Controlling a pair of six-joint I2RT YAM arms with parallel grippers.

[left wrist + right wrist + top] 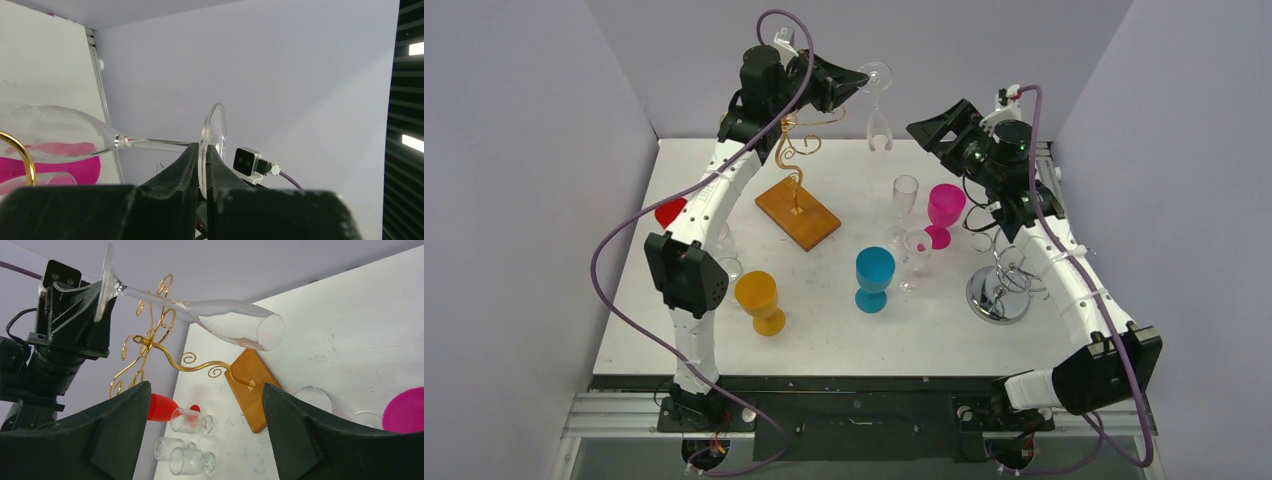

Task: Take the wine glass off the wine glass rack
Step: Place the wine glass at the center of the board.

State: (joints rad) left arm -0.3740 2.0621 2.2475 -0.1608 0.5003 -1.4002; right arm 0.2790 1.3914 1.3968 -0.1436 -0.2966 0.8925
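Now the left gripper pinches the round foot of the wine glass, its fingers pressed together on the edge of the disc. It holds the glass high over the far edge of the table. In the overhead view the foot is uppermost and the bowl hangs down, just beside the curled gold arms of the wine glass rack, on their right. From the right wrist the stem crosses in front of the curls, so contact cannot be ruled out; from overhead it looks clear.

The step in hand seems to be carrying the glass away, with the lift off the rack all but done. The next move calls for drawing the glass away from the wire arms without snagging, then passing it to the right gripper.

The right gripper is spread wide and holds nothing. It is raised near the glass and faces it.

Below stand a magenta goblet, a blue goblet, an orange goblet, clear glasses and a chrome stand. These crowd the middle of the table and narrow the room for setting down
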